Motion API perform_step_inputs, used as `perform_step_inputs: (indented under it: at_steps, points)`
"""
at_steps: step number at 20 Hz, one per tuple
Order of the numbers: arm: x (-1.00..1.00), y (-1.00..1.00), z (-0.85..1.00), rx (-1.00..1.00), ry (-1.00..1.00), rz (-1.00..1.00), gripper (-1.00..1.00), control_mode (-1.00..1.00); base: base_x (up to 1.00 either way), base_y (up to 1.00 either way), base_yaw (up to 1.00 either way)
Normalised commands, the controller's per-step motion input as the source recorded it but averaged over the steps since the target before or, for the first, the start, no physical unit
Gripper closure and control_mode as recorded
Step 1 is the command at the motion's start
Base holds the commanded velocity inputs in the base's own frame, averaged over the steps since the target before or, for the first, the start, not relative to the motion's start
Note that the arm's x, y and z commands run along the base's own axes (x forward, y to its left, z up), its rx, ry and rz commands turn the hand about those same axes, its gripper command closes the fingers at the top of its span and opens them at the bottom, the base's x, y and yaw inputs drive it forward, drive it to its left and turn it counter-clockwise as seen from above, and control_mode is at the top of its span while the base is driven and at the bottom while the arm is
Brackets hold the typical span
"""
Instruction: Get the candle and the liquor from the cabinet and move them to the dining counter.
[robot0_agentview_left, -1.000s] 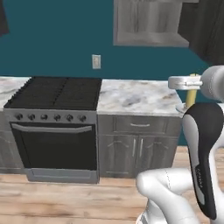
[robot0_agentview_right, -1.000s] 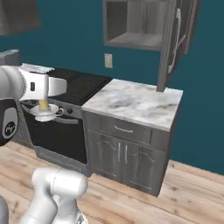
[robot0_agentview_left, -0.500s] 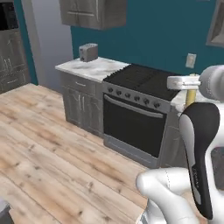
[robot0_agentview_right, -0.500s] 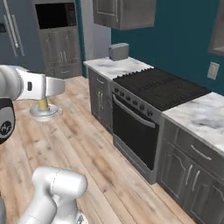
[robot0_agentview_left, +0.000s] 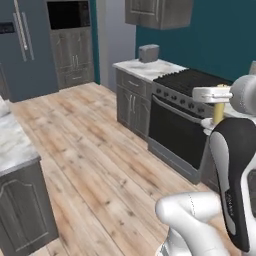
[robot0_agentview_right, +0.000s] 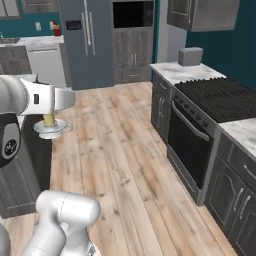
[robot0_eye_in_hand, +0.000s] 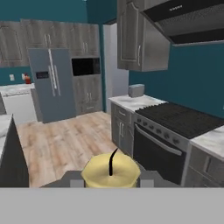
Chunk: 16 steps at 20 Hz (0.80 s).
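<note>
Floor (robot0_agentview_left: 95, 150): pale wood planks, running between the units.
Fridge (robot0_agentview_right: 87, 42): tall, grey-blue, two long bar handles, on the far wall.
Stove (robot0_agentview_right: 200, 135): black oven front with a dark hob, set between marble worktops.
Marble counter (robot0_agentview_left: 12, 145): white-and-grey slab on a dark grey base, its corner at the left edge of the left base view.
Toaster (robot0_agentview_left: 149, 52): grey box near the back edge of the worktop beside the stove.
Gripper (robot0_agentview_right: 50, 120): clamped on the candle from the side, carried in the air over the floor.
Candle (robot0_eye_in_hand: 111, 169): pale yellow, dark wick, upright in its white saucer holder (robot0_agentview_right: 52, 128), between the fingertips.
</note>
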Motion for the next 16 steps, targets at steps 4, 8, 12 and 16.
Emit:
perform_step_inputs:
  at_steps: [4,8,12,16]
  points:
    - [0.0,0.0,0.0,0.0,0.0,0.0,1.0,1.0,-0.3,0.83,-0.05]
    - [0.0,0.0,0.0,0.0,0.0,0.0,1.0,1.0,-0.13,1.0,0.0]
    - [0.0,0.0,0.0,0.0,0.0,0.0,1.0,1.0,-0.1,1.0,0.1]
    - [0.0,0.0,0.0,0.0,0.0,0.0,1.0,1.0,-0.22,1.0,0.21]
